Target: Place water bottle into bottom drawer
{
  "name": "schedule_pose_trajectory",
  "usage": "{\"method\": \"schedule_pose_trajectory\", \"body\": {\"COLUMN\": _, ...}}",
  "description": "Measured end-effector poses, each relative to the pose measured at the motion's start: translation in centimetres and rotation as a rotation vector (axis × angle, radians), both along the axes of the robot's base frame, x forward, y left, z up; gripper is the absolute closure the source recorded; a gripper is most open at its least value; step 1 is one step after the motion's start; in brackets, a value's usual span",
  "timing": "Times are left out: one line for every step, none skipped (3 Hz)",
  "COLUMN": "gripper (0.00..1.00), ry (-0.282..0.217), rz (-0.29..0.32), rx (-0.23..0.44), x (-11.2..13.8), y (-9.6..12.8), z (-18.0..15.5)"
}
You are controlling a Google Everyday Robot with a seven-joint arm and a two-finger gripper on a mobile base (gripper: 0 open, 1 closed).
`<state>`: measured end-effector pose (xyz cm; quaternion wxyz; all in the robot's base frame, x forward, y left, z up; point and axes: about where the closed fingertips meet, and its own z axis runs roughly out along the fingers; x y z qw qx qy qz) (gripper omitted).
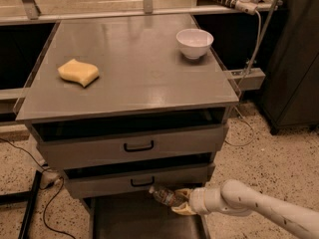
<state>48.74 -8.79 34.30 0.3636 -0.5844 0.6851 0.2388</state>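
The water bottle (163, 196), clear with a white cap at its left end, lies roughly level in my gripper (182, 202), which is shut on it. The gripper reaches in from the right on a white arm (249, 203). It holds the bottle just below the front of the middle drawer and above the right part of the bottom drawer (139, 220). The bottom drawer is pulled out, with a flat dark-grey floor and low side walls.
Two grey drawers with black handles (138, 147) (141, 182) sit above, both slightly out. On the cabinet top (139, 68) lie a yellow sponge (78, 72) and a white bowl (194, 42). Cables lie on the speckled floor at left (35, 183).
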Motion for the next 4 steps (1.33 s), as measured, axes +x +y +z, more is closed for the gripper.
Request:
{"method": "schedule_pose_trajectory", "body": {"gripper": 1.0, "ry": 0.0, "rz": 0.0, "rx": 0.0, "x": 0.0, "y": 0.0, "z": 0.0}}
{"method": "schedule_pose_trajectory", "body": {"gripper": 1.0, "ry": 0.035, "rz": 0.019, "rx": -0.031, "x": -0.4, "y": 1.4, "z": -2.6}}
{"method": "schedule_pose_trajectory", "body": {"gripper": 1.0, "ry": 0.103, "rz": 0.055, "rx": -0.058, "x": -0.8, "y": 3.0, "z": -7.3}}
{"method": "schedule_pose_trajectory", "body": {"gripper": 1.0, "ry": 0.138, "rz": 0.074, "rx": -0.086, "x": -0.7, "y": 4.0, "z": -11.5}}
